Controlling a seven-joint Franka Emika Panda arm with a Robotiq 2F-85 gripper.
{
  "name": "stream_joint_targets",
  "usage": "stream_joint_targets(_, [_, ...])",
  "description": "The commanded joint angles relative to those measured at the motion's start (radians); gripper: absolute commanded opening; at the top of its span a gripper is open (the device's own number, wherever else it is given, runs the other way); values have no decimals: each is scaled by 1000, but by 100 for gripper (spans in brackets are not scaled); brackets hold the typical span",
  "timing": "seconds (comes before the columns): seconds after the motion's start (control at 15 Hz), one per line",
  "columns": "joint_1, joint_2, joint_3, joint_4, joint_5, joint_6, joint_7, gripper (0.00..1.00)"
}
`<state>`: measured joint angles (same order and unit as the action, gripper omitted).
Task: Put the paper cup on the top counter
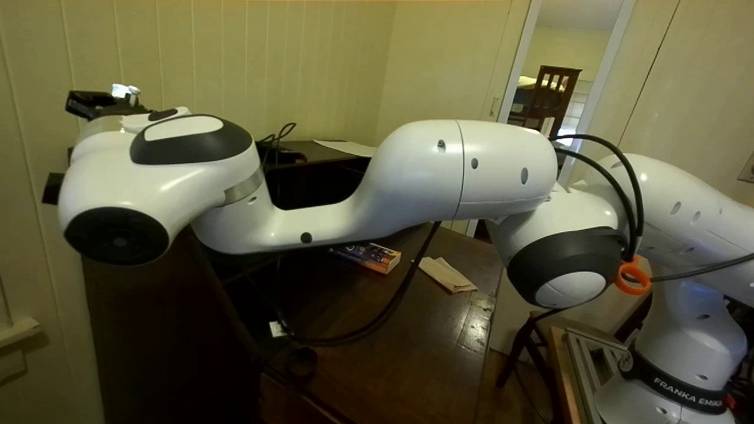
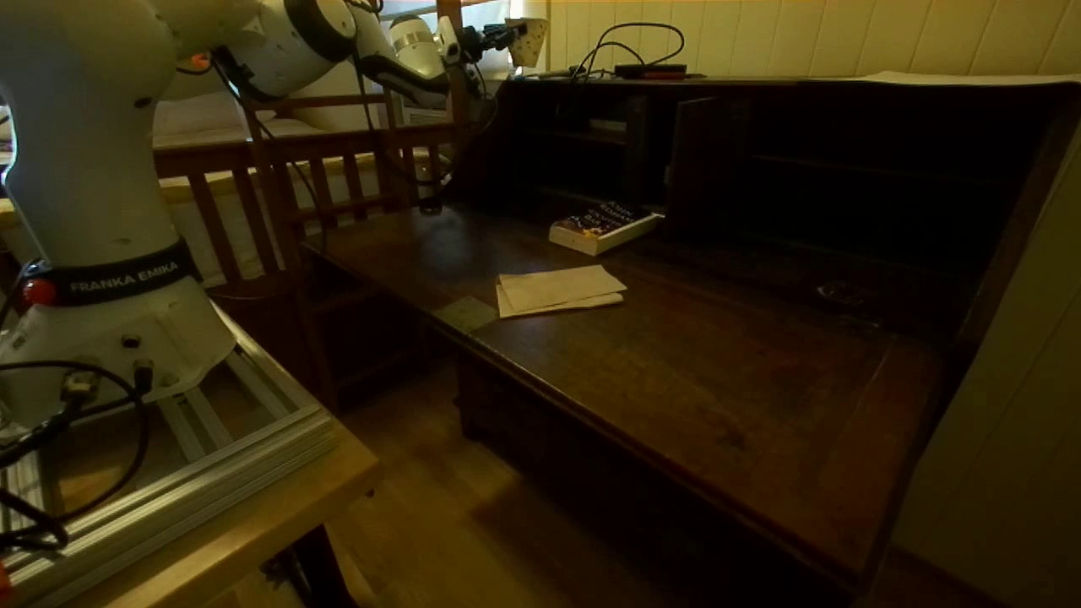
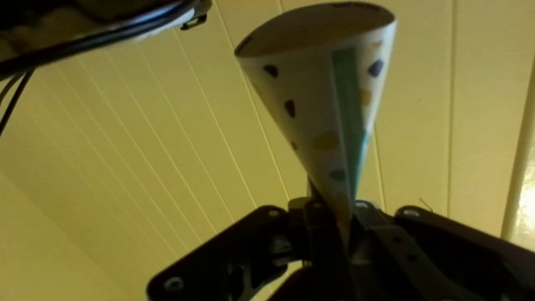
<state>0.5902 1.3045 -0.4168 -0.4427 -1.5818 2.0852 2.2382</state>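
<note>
The paper cup (image 3: 330, 83) is white with coloured spots and a green band. It fills the upper middle of the wrist view, with its mouth at the top and its squeezed narrow end between the fingers. My gripper (image 3: 336, 213) is shut on that end. In an exterior view the cup (image 2: 528, 42) and gripper (image 2: 500, 35) are in the air, level with or slightly above the left end of the top counter (image 2: 743, 82); depth is hard to tell. The dark top counter also shows in an exterior view (image 1: 318, 153). There the arm hides most of the gripper.
A black box with looping cables (image 2: 650, 71) and a white sheet (image 2: 946, 78) lie on the top counter. Below, the fold-out leaf (image 2: 726, 397) bears a book (image 2: 604, 226) and a folded tan card (image 2: 557, 290). A cable (image 1: 377, 324) hangs under the arm. Panelled walls stand behind.
</note>
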Motion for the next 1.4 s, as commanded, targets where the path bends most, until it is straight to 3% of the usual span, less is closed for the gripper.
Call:
stream_joint_targets(0.0, [-11, 0, 39, 0, -34, -1, -4, 5])
stream_joint_targets(0.13, [-15, 4, 47, 0, -33, 1, -11, 1])
stream_joint_targets(0.93, [-19, 15, 70, 0, -21, -48, 5, 1])
stream_joint_targets(1.0, [-55, 27, 69, 0, -22, -40, 28, 1])
stream_joint_targets(1.33, [-93, 22, 85, 4, -20, -44, 14, 1])
